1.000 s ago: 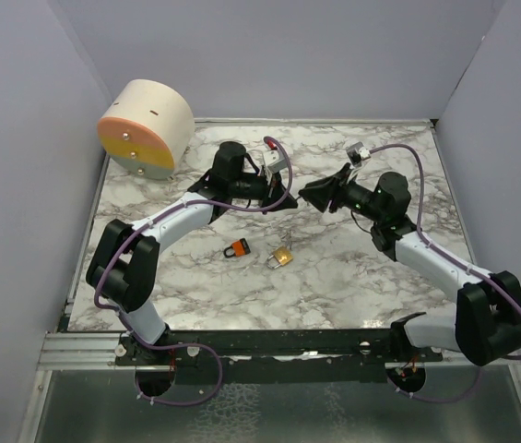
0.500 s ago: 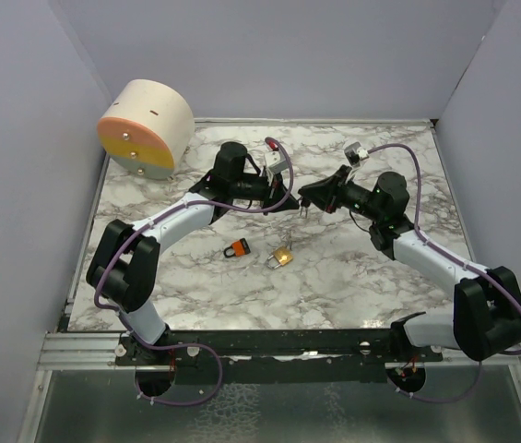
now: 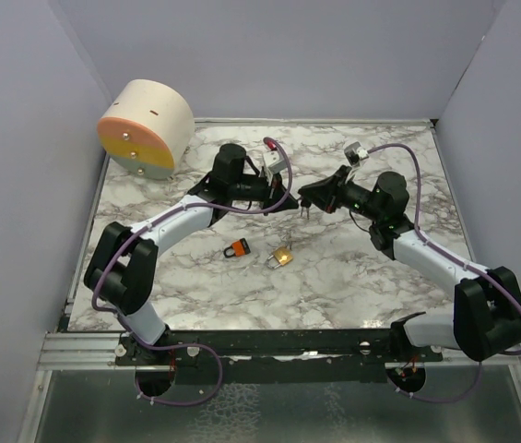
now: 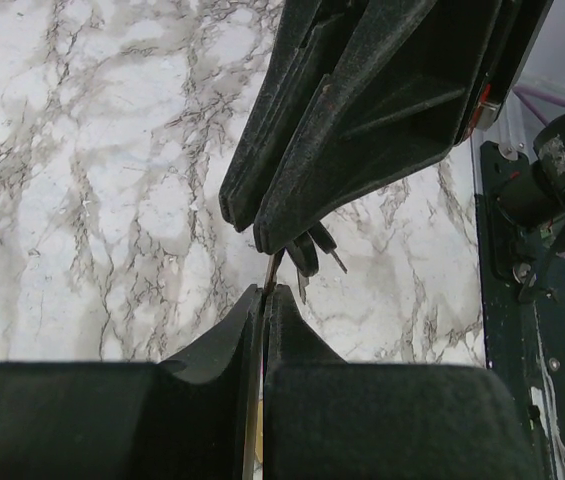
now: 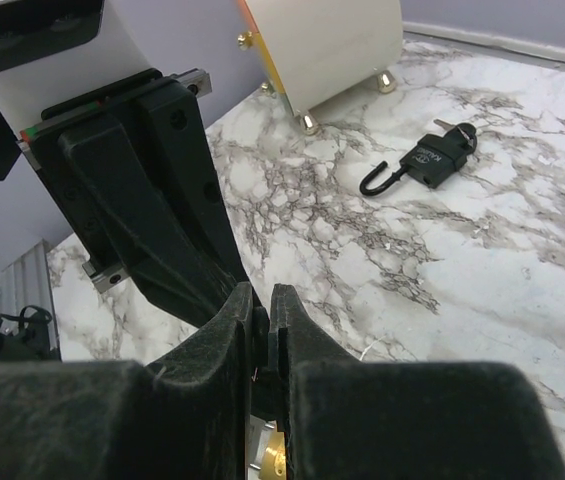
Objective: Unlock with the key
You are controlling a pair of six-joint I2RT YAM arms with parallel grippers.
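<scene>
Shows the left gripper [image 4: 265, 296] at 6 o'clock, fingers pressed flat together on a thin metal sliver [image 4: 270, 272] standing out of the tips. Finds the right gripper [image 4: 254, 228] reaching down from 12 o'clock, fingers nearly together, tips meeting the sliver's upper end at centre frame. Catches small dark keys [image 4: 309, 256] dangling just beside that meeting point, toward 3 o'clock. Takes in grey-veined marble tabletop [image 4: 92, 150] from 9 to 11 o'clock, a black frame rail [image 4: 522, 330] at 3 o'clock and a purple cable [image 4: 554, 97] at 2 o'clock.
</scene>
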